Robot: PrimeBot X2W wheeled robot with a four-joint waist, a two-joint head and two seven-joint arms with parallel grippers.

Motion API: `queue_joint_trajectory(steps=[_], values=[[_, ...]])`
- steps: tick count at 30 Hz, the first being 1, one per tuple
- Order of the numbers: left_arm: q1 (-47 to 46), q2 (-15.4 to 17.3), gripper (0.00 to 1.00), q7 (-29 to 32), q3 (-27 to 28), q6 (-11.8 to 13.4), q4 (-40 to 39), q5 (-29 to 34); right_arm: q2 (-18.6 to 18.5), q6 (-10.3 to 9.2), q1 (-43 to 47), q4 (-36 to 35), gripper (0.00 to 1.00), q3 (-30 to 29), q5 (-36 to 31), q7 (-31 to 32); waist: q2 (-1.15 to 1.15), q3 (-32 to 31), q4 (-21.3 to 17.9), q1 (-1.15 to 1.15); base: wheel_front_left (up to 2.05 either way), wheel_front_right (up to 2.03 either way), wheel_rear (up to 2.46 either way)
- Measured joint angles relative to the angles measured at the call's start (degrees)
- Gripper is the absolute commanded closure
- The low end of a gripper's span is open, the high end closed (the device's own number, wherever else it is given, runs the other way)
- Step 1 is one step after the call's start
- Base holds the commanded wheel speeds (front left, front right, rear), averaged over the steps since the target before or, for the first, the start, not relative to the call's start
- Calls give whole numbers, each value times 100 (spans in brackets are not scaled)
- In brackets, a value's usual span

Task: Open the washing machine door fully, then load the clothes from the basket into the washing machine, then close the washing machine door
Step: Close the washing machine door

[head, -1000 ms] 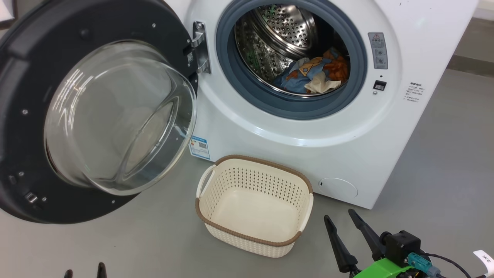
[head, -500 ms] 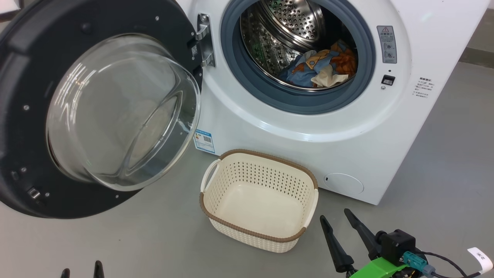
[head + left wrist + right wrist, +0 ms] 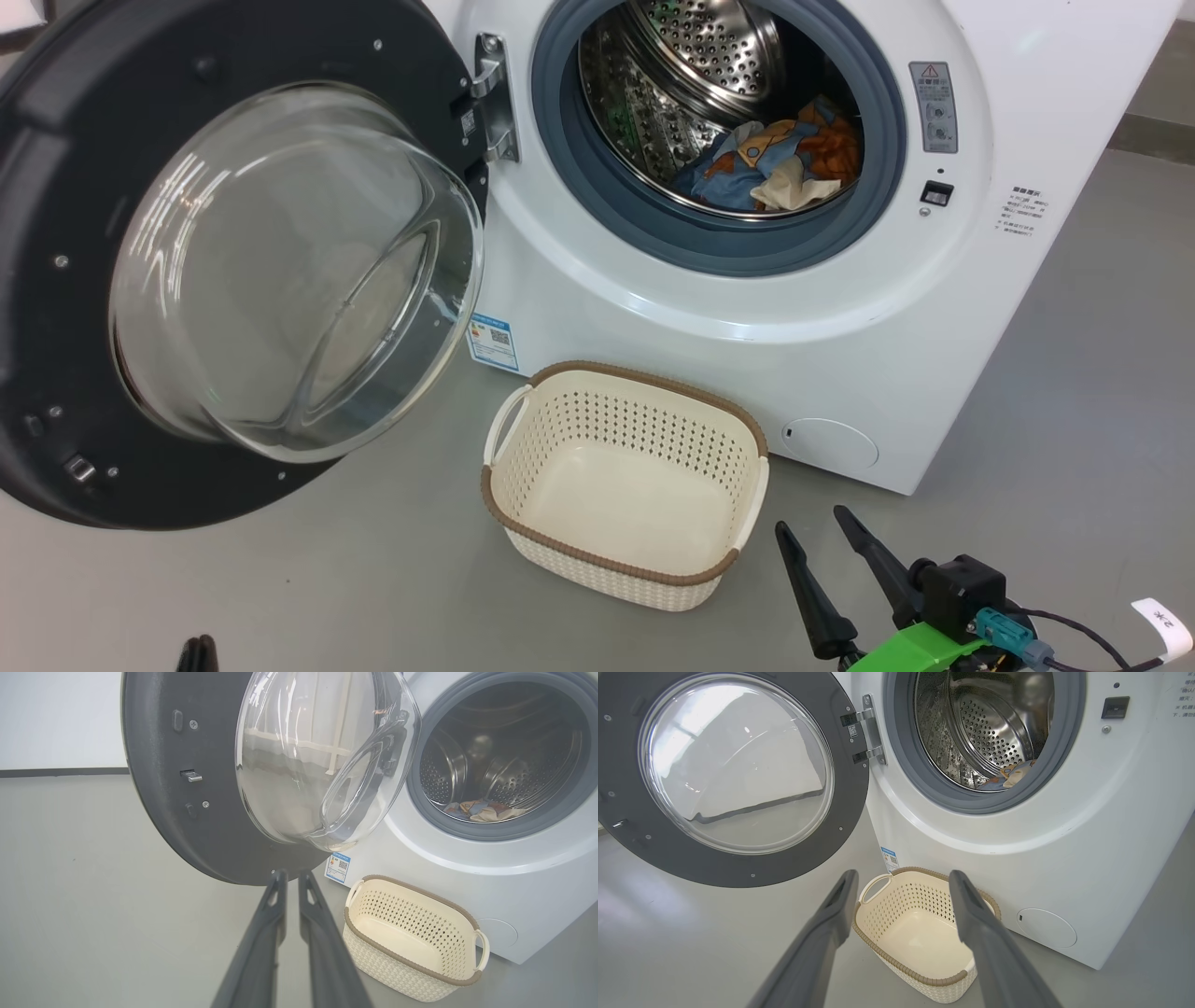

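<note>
The clothes [image 3: 770,173] sit inside the washing machine [image 3: 747,308] upper right, the washing machine door [image 3: 280,271] open upper left, the basket [image 3: 644,374] empty, left tool [image 3: 292,875] narrow, right tool [image 3: 903,876] wide.

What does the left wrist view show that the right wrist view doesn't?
Left wrist view: the left gripper, fingers close together with nothing between them, and the washing machine door seen nearly side-on, its glass bowl bulging out. Right wrist view: the right gripper, fingers spread wide, the door face-on with its metal hinge, and the dark lock slot. Both: the door open, the clothes lying in the washing machine drum, and the basket empty on the floor.
</note>
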Motion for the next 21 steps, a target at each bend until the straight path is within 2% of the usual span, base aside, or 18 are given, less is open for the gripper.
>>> queue_joint_trajectory(steps=[10, 21], values=[[-24, -1, 100, 1, 298, -124, -144, -33, 0, 0, 1, -8, 0, -40, 0, 0, 0, 16, -4, 0, 0, 0, 0], [-730, -7, 100, 0, 1254, -660, -331, 250, -1, 0, 3, -33, 0, -93, 1, 0, 0, 42, -14, 0, 0, 0, 0]])
